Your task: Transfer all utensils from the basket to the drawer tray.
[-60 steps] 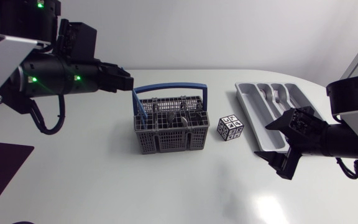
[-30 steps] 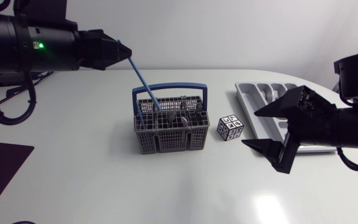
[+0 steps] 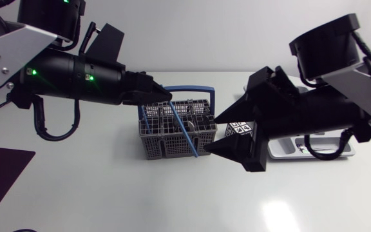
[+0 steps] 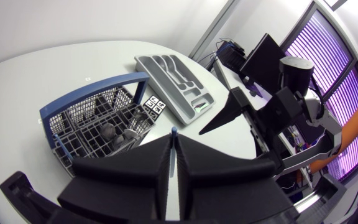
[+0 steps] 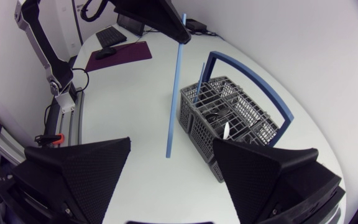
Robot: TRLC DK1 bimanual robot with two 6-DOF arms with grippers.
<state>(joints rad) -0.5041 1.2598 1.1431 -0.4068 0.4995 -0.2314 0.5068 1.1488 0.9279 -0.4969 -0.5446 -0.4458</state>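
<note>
Left gripper point(image 3: 167, 98) is clamped tight on a long thin blue stick point(image 3: 182, 129), pinching it at the upper end. In the head view the stick slants down across the front of the grey basket point(image 3: 156, 145), so it looks like it's touching it. The right wrist view clears that up: the stick point(image 5: 174, 87) hangs in the air beside the basket point(image 5: 244, 115), fully out of it. Its lower end sits just ahead of the right gripper point(image 5: 171, 146), whose fingers are spread wide (not touching anything). The head view only shows a sliver of the drawer tray point(image 3: 282, 150) behind the right arm. The left wrist view has the whole tray point(image 4: 145, 62) lying past the basket point(image 4: 73, 106), with a marker cube point(image 4: 154, 106) between them. A few dark utensils point(image 4: 114, 134) are in the basket.
</note>
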